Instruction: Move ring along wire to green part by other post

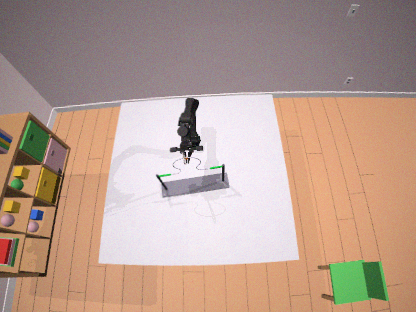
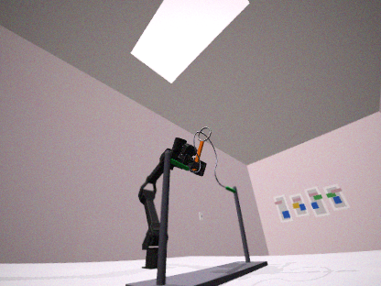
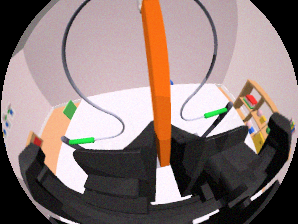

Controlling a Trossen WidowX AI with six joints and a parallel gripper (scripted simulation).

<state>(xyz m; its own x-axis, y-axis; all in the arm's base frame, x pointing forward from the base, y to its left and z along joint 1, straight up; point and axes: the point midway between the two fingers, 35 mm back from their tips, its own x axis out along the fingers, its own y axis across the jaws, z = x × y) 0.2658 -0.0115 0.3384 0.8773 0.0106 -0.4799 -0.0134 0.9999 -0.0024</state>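
Observation:
My gripper (image 1: 186,161) (image 2: 197,166) (image 3: 156,123) is shut on the lower part of the orange handle (image 2: 200,149) (image 3: 158,75), which points up. The ring (image 2: 205,127) is above the handle, at the high middle part of the grey wire (image 1: 199,161) (image 2: 216,167) (image 3: 65,55). The wire appears to pass through it; the gap between them is too small to judge. In the wrist view the ring is almost wholly out of frame. One green part (image 1: 164,175) (image 2: 179,164) (image 3: 216,113) and the other green part (image 1: 217,167) (image 2: 231,189) (image 3: 81,141) lie lower, on either side.
One dark post (image 1: 162,182) (image 2: 164,220) and the other post (image 1: 223,173) (image 2: 242,229) stand on a grey base (image 1: 195,186) (image 2: 215,276). The wire curves down on both sides of the handle. A shelf (image 1: 62,150) and a green chair (image 1: 346,281) stand farther off.

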